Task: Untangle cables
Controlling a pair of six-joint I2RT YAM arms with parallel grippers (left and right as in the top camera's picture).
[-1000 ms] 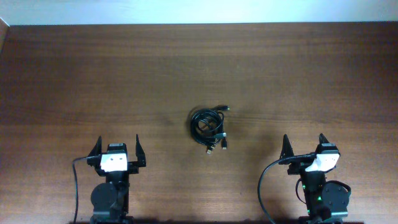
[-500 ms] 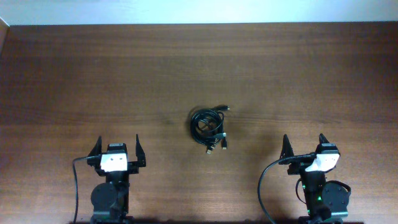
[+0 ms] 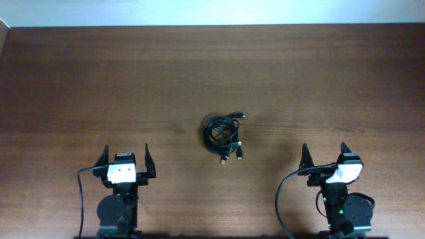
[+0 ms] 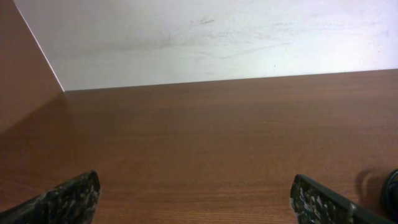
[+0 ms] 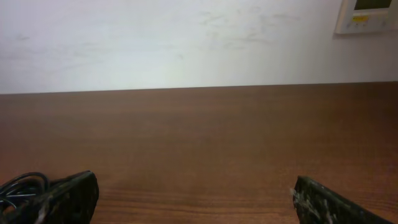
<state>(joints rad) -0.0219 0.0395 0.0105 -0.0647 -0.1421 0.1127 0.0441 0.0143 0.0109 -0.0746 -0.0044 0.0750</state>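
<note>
Though folded low — fingers (image 3: 104, 160) wide apart.

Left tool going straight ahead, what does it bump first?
Likely nothing until the white wall: the left tool faces bare table. The cables lie off to its right.

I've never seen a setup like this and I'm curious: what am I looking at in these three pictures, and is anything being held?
These are two robot arms at a wooden table. The overhead picture looks straight down: the left gripper and the right gripper sit near the bottom edge, each with two fingers spread open, holding nothing. Between them, farther up the table, lies a small tangled bundle of thin black cables, touched by neither arm. The other two pictures come from a camera on each wrist, looking across the table toward a pale wall. The dark shapes in their bottom corners are that arm's own fingers.
</note>
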